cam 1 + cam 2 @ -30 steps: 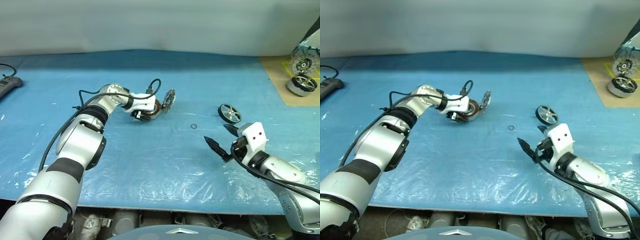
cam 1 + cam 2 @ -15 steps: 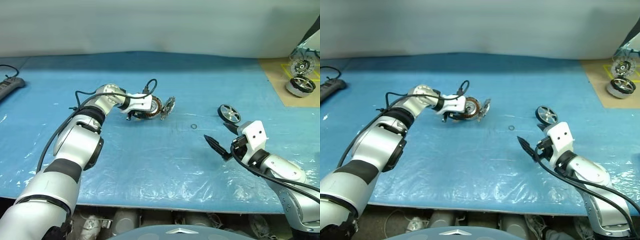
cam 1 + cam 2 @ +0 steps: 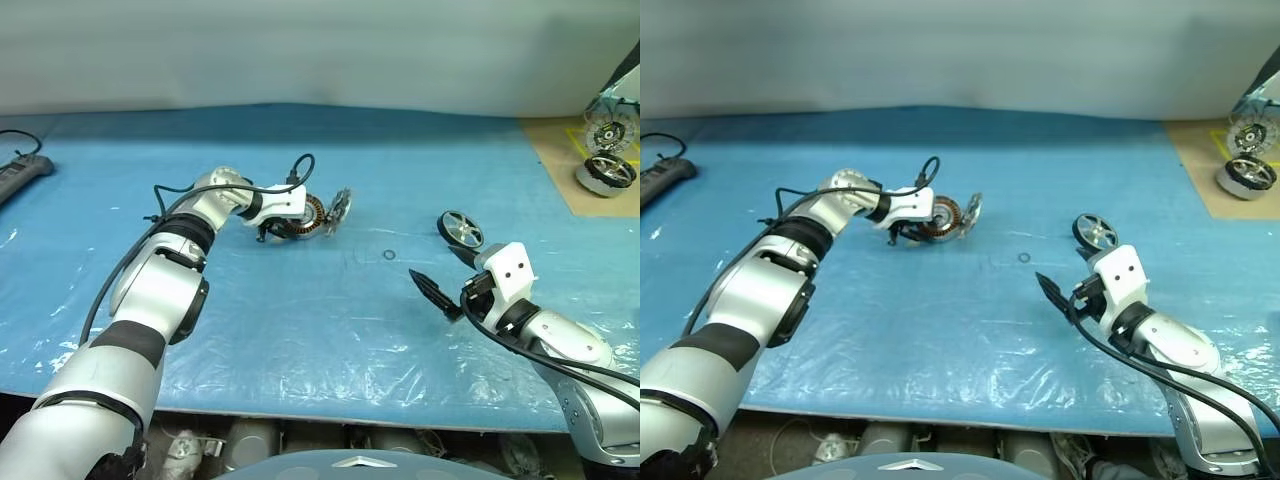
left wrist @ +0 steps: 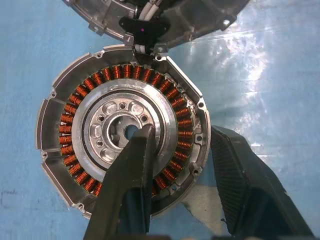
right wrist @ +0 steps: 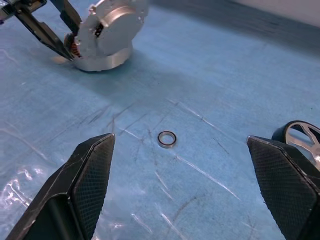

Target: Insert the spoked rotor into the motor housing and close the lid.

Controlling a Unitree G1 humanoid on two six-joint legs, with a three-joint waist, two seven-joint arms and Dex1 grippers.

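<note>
The motor housing point(image 4: 125, 132) sits on the blue table cover point(image 3: 300, 330), a bit left of centre and toward the far side. Copper windings face up around the silver hub, and its hinged lid point(image 3: 340, 208) stands tilted open at the housing's 3 o'clock. The left gripper point(image 4: 187, 175) is pinching the housing's wall: one black finger point(image 4: 131, 175) is inside, lying across the windings with its tip at the hub; the other is outside the rim.

Going out from there, a small metal ring point(image 3: 388, 254) lies loose on the cover, roughly 4 o'clock from the housing. Further right, the spoked rotor point(image 3: 460, 229) stands tilted on its edge, well apart from the housing.

The right gripper point(image 3: 442, 277) hovers just at the rotor's 6 o'clock, fingers spread wide, holding nothing.
</note>
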